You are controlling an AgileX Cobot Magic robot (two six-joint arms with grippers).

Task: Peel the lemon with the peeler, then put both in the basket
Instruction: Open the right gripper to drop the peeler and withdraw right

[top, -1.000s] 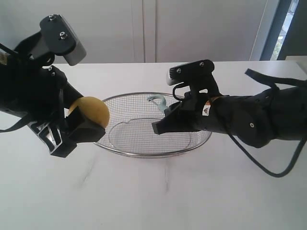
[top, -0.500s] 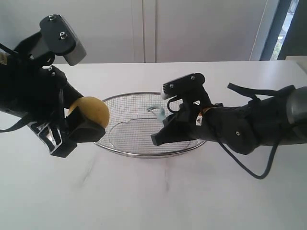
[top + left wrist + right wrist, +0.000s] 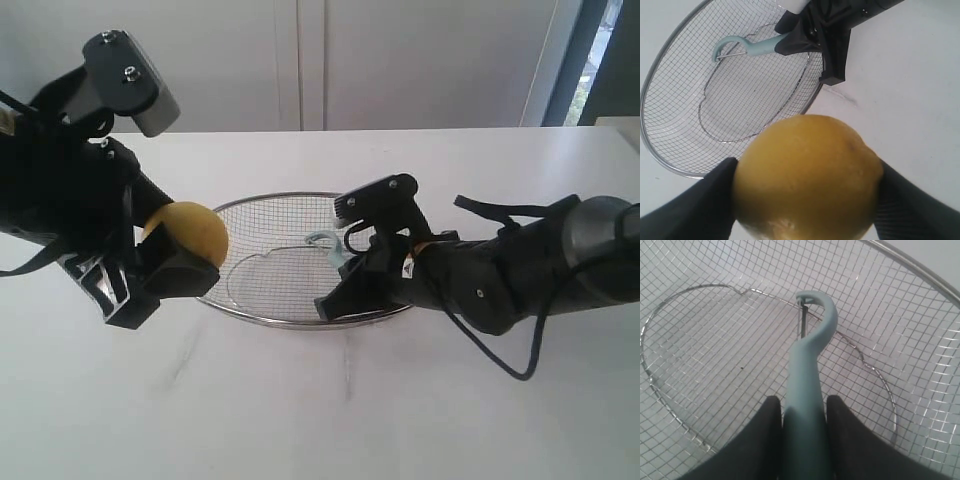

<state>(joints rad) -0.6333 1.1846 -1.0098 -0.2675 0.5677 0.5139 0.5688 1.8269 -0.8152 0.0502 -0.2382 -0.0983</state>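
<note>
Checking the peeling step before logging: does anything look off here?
Yes: the dull orange-yellow, round lemon shows whole, unbroken skin on its visible side, while the teal-handled peeler is held over the silver wire-mesh basket.

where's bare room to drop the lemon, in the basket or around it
Free: the basket floor between the rim by the lemon and the peeler head; the table in front of the basket; the table behind it, up to the wall. Crowded: the basket's other half, where the right jaws hold the peeler.
</note>
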